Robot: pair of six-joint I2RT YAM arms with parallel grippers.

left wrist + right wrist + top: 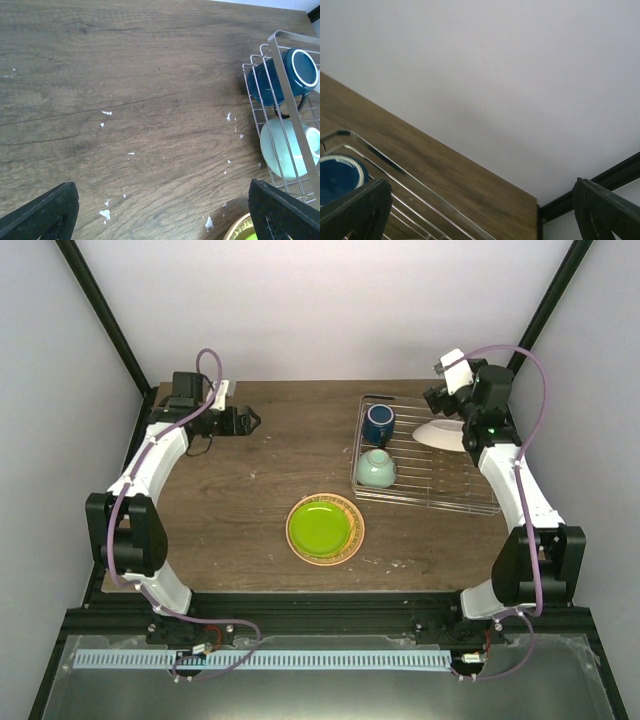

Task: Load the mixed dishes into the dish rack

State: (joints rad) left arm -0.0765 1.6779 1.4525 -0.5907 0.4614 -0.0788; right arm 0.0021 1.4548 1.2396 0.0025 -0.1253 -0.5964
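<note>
On the dish rack [440, 486], plate [438, 434] half hidden

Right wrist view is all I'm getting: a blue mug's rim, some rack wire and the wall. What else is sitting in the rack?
Observer: A pale mint-green bowl sits in the dish rack, right beside the mug on the side nearer the arm bases.
Operator: Anything not loaded yet?
Observer: Yes, a green-centred plate lies flat on the table, outside the rack, off its near left corner.
Operator: And where's the other arm?
Observer: The left claw is open at the table's far left, well away from the rack, holding nothing.
</note>
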